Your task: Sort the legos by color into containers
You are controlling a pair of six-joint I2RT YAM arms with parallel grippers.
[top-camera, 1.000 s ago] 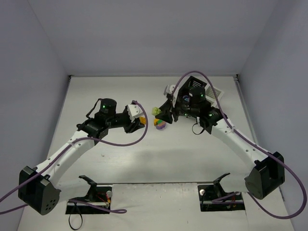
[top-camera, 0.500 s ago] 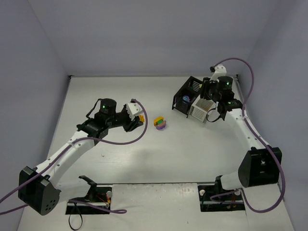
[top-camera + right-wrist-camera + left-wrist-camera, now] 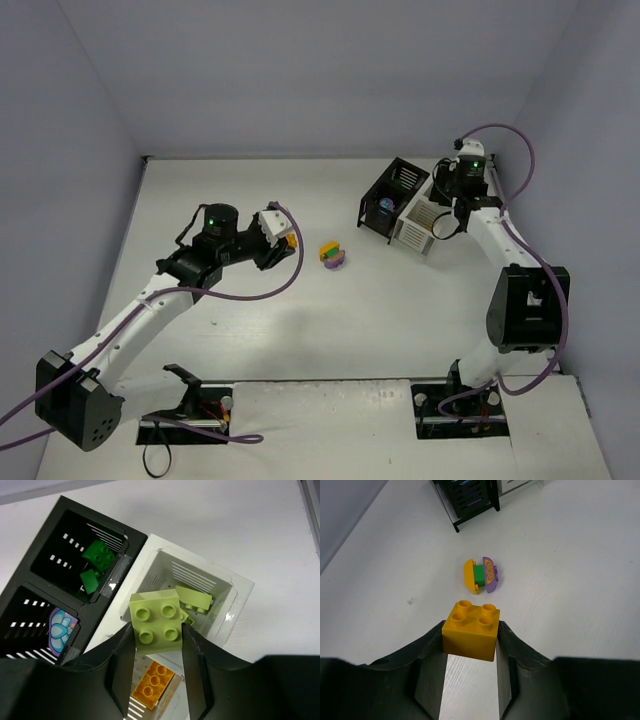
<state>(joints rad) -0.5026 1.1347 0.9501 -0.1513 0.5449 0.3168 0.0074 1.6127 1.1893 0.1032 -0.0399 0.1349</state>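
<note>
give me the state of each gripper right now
Left gripper: shut on a yellow brick.
Right gripper: shut on a lime green brick, over the white bin.

Held lime lego (image 3: 155, 621) over white container (image 3: 198, 573)

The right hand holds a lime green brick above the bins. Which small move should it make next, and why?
Probably lower the right hand a little and open it. Its lime green brick hangs over the white bin, where other lime bricks already lie, so the colour matches and a release should drop it inside.
</note>
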